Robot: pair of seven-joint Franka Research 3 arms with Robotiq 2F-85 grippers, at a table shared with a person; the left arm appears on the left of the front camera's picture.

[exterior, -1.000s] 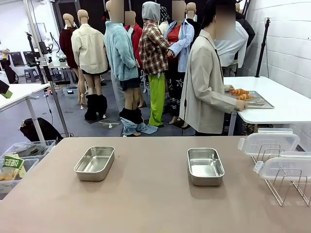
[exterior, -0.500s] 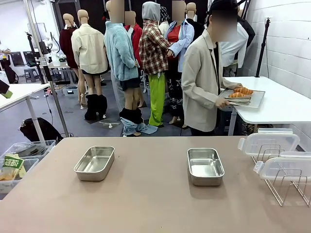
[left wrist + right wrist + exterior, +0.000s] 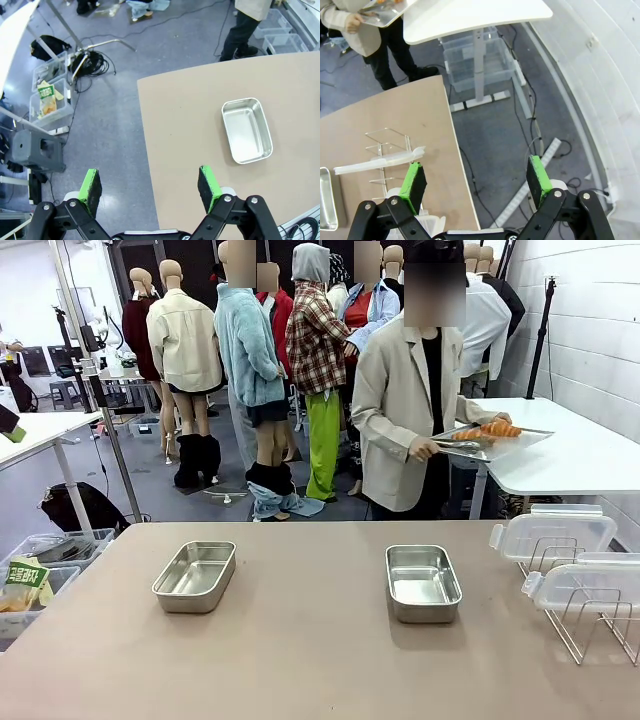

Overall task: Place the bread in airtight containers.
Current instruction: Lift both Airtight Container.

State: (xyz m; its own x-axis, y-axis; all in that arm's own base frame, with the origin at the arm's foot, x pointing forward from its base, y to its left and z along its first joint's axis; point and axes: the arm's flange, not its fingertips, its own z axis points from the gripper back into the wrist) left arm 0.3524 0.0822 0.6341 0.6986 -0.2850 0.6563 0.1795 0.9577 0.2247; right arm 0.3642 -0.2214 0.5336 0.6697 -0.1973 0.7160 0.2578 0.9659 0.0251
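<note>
Across the far side of the long tan table, a person in a pale beige jacket stands holding a flat, shiny steel tray, tilted slightly. On it lies the bread: two oblong, golden-brown rolls close together, too far off to make out their crust. One hand grips the tray's near end along with a pair of metal tongs that rest on the tray. Just behind it is a white table with a smooth top.

On the matte tan table sit two small steel pans with rounded corners and a brushed, dull shine, both empty and well apart: the left pan and the right pan. At the table's right edge a thin wire rack holds two clear plastic lids with snap tabs, propped at a slant one before the other.

From the left wrist, the left gripper hangs high above the table's corner, its black fingers spread wide with nothing between the green pads; one pad is over the grey floor, the other over the tabletop, and a steel pan lies below, off to one side. The right gripper is likewise wide open and empty, poised above the table's other end, with the wire rack and a clear lid below it beside the table's edge and cables trailing on the floor.
</note>
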